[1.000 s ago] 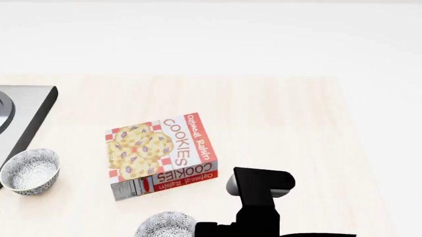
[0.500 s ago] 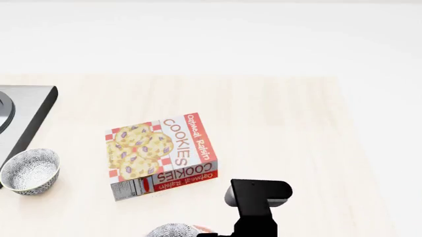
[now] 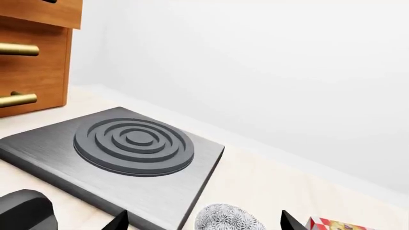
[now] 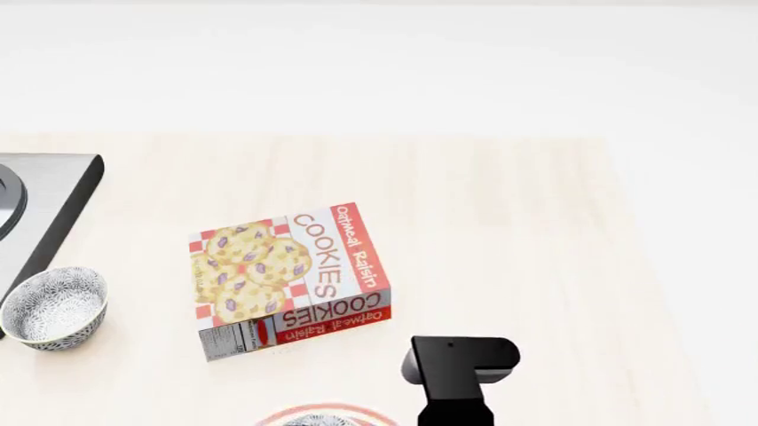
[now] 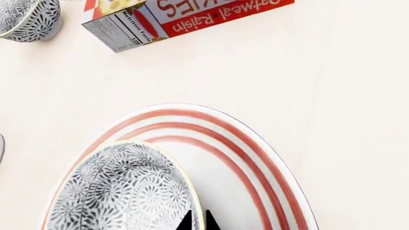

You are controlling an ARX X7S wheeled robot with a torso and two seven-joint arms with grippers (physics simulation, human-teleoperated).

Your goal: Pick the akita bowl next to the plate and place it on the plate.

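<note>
Two patterned bowls are in play, and the one that matters, the akita bowl (image 5: pixel 121 191), now sits over the plate (image 5: pixel 255 153), tilted, its floral wall covering the plate's middle in the right wrist view. The right gripper (image 5: pixel 197 221) is clenched on the bowl's rim, its two dark tips pinched close together with the rim between them. Whether the bowl's foot touches the plate or hangs just above it cannot be told.

In the head view, a second ago the bowl showed plainly at the near edge of the bench beside the black arm. Half a second ago it had slid lower and a sliver of red showed next to it. Now only its top peeks over that edge, with the plate's red ring arcing around it, and the arm has drawn back towards the robot with it. I judge that the carry is done and that lowering and letting go are what remain. A tilted release could let the bowl roll towards the plate's rim.

The cookie box (image 4: pixel 290 280) lies flat near the middle of the bench, unmoved. The second bowl (image 4: pixel 53 308) stands by the left edge, just beside the stove burner (image 3: pixel 134 143). The left gripper (image 3: pixel 201 224) hangs released there, fingers wide apart.
</note>
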